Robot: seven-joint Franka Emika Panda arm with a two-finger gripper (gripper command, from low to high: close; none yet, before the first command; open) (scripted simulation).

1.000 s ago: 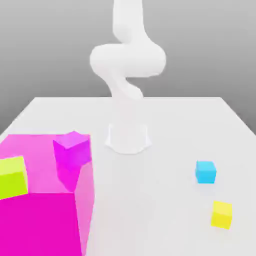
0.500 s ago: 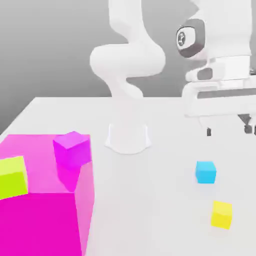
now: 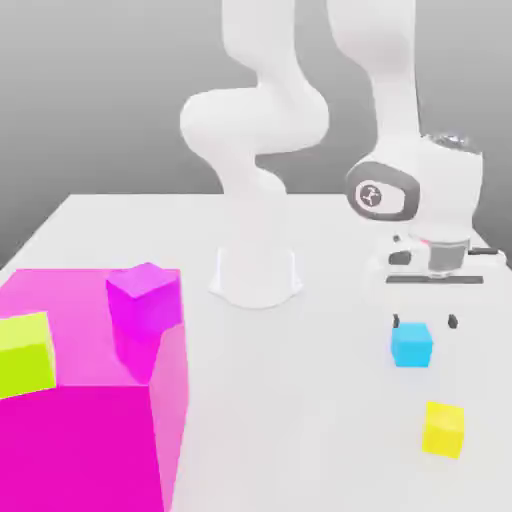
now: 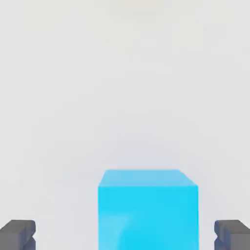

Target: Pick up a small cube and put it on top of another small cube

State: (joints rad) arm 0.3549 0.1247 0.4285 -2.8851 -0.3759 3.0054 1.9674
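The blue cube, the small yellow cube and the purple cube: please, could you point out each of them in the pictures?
Blue cube (image 4: 148, 217): hand view, on its large side face.
Small yellow cube (image 3: 443, 430): exterior view, on its front face.
Purple cube (image 3: 148, 305): exterior view, near its middle.

1. Exterior view: one camera off the arm, facing the arm's base (image 3: 257, 275) front-on across the white table (image 3: 300, 400); set above the tabletop, angled down.
2. Range, exterior view: set back enough for the table's far edge and grey backdrop; large magenta block (image 3: 80, 440) close by, cropped at the exterior view's left.
3. Hand view: one camera on the hand, aimed down between the gripper's (image 3: 424, 321) fingertips; close range, cyan cube (image 3: 410, 344) large, cropped by the frame.
4. Shared by both: cyan cube, fingertips, nearby tabletop.
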